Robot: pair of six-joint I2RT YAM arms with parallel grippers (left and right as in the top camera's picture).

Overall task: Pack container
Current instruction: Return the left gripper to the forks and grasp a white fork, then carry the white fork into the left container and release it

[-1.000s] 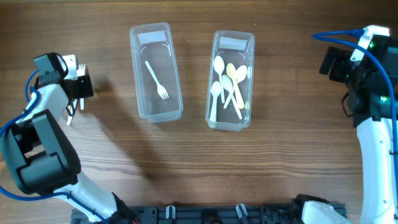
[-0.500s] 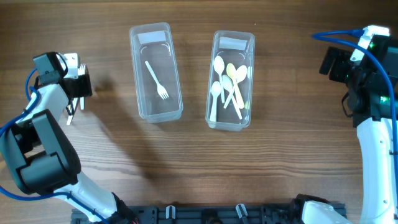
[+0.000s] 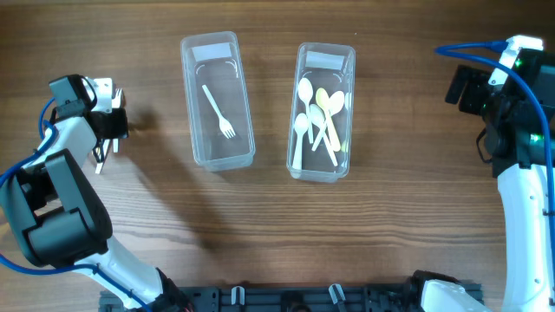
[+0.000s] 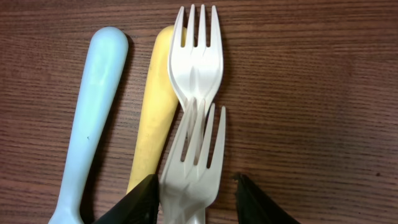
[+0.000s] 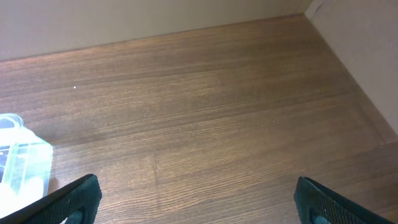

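Note:
My left gripper (image 4: 196, 180) is low over a small heap of cutlery at the table's far left (image 3: 108, 121). Its open jaws straddle the neck of a white fork (image 4: 193, 155); the left jaw touches it and the right jaw stands apart. A second white fork (image 4: 198, 56), a yellow handle (image 4: 155, 112) and a pale blue handle (image 4: 93, 106) lie beside it. The left clear container (image 3: 186, 104) holds one white fork (image 3: 217, 108). The right clear container (image 3: 350, 113) holds several spoons (image 3: 316, 117). My right gripper (image 5: 196, 186) is open and empty at the far right (image 3: 464, 87).
A corner of the right clear container (image 5: 22, 162) shows at the left of the right wrist view, over bare wooden table. A pale wall runs along the table's far edge and right side (image 5: 360, 37).
My left gripper has shifted slightly over the cutlery heap and its jaws look narrower from above. The right arm and both containers have not moved.

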